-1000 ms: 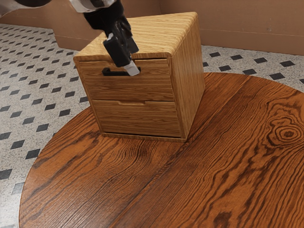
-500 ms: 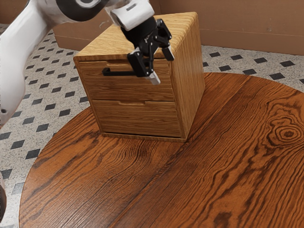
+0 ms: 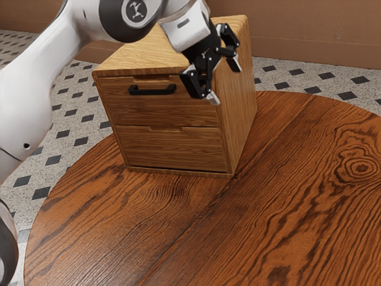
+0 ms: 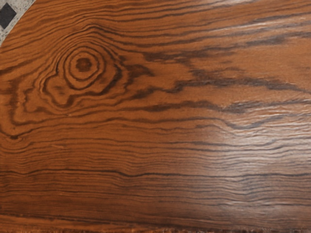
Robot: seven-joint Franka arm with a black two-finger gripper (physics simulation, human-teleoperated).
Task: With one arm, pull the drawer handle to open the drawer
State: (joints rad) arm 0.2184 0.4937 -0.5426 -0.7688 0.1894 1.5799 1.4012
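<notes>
Upper drawer (image 3: 159, 106) looks closed in the wooden cabinet (image 3: 237, 89), which stands by the round table's (image 3: 268, 208) far edge. Black handle (image 3: 152, 89) untouched. Gripper (image 3: 224, 82) released, fingers spread and empty, at the cabinet's front corner, on the exterior view's right of the handle

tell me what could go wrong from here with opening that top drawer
The gripper hangs open at the cabinet's front corner, to the exterior view's right of the black handle; pulling now would likely catch nothing, and the top drawer looks shut.
Swinging back toward the handle, the fingers could knock the cabinet and shift it on the table.
</notes>
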